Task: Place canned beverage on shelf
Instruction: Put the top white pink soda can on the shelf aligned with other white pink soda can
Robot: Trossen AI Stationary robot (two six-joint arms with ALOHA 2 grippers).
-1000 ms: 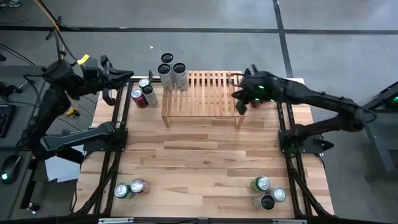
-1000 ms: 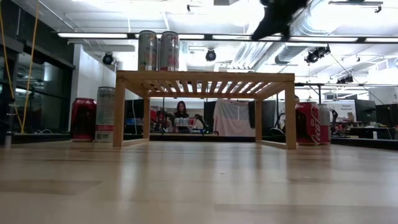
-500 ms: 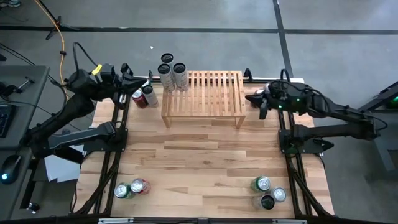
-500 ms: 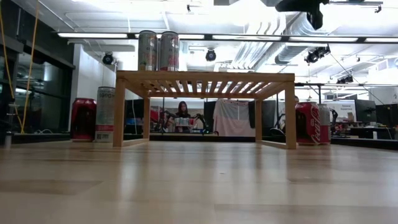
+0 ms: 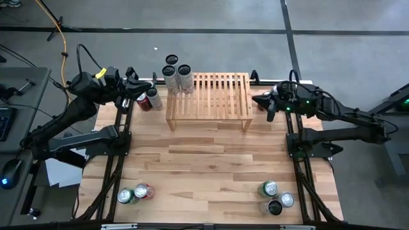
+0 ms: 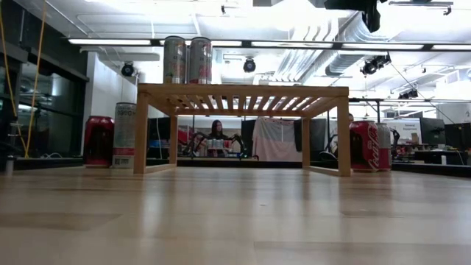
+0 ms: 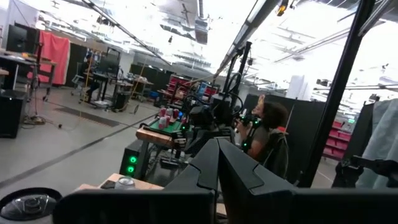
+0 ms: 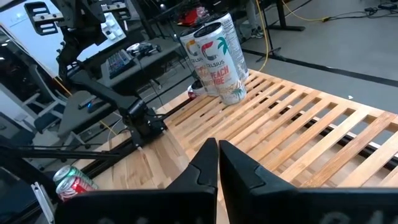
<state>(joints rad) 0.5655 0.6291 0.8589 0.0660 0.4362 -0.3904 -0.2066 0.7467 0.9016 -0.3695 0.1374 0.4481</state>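
Standing on the slatted light-wood shelf (image 5: pixel 208 96), three tall cylindrical cans (image 5: pixel 178 78).

Grey concrete floor (image 5: pixel 255 51) around light-wood table (image 5: pixel 211 166), dark seams crossing it. Long ceiling strip lights (image 6: pixel 110 42), silver ductwork (image 6: pixel 353 37) overhead. Dark glass wall (image 6: pixel 44 110) at one side. Person seated at distant bench (image 6: pixel 215 132). Red curtain (image 7: pixel 55 53) far off.

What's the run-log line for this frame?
left gripper: shut, empty, by left-rear cans | right gripper: shut, empty, right of low light-wood slatted shelf | three tall cans on shelf
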